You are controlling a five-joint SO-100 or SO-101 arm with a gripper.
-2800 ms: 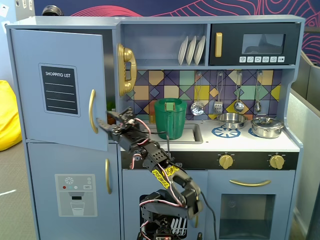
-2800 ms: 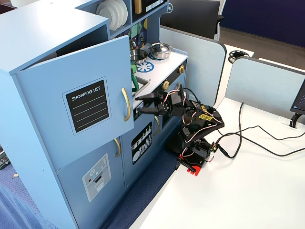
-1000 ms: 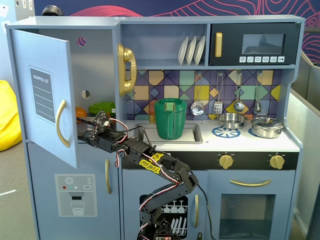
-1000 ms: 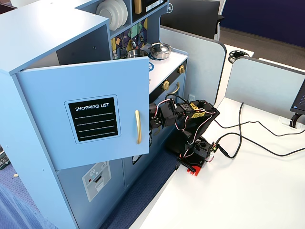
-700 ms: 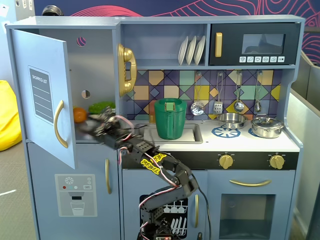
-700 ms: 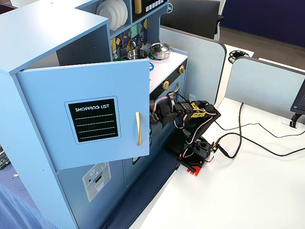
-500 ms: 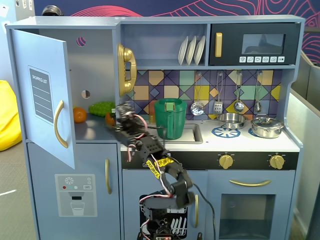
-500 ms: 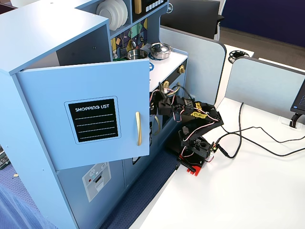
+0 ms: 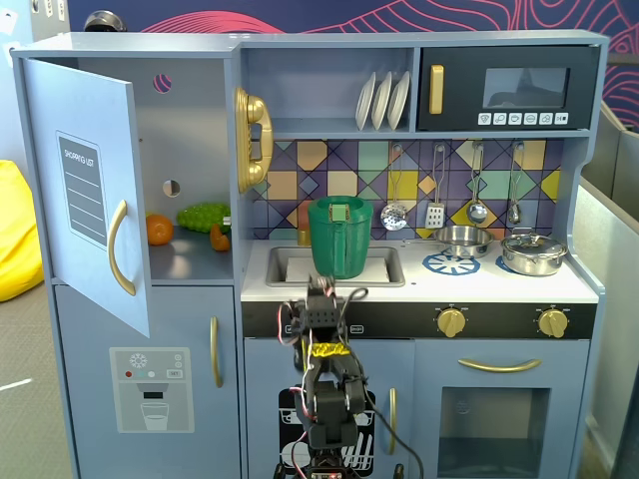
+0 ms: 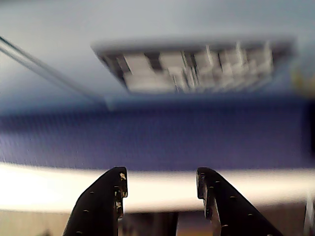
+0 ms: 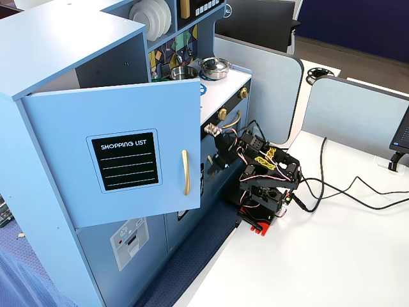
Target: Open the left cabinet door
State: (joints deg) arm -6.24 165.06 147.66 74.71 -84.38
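The left cabinet door (image 9: 90,190) is pale blue with a black "SHOPPING LIST" panel and a curved gold handle (image 9: 120,247). It stands swung wide open from its left hinge, and it also shows in the other fixed view (image 11: 121,160) with its handle (image 11: 185,171). My arm is folded low in front of the kitchen's middle. My gripper (image 9: 321,291) sits apart from the door, to its right. In the wrist view my gripper (image 10: 160,179) is open and empty, facing a blurred blue front.
The open cabinet holds an orange (image 9: 160,228) and green toy food (image 9: 203,216). A green jug (image 9: 339,235) stands in the sink. The dispenser door (image 9: 150,389) is below the open door. Cables (image 11: 345,192) trail over the white table; grey partitions (image 11: 281,83) stand behind.
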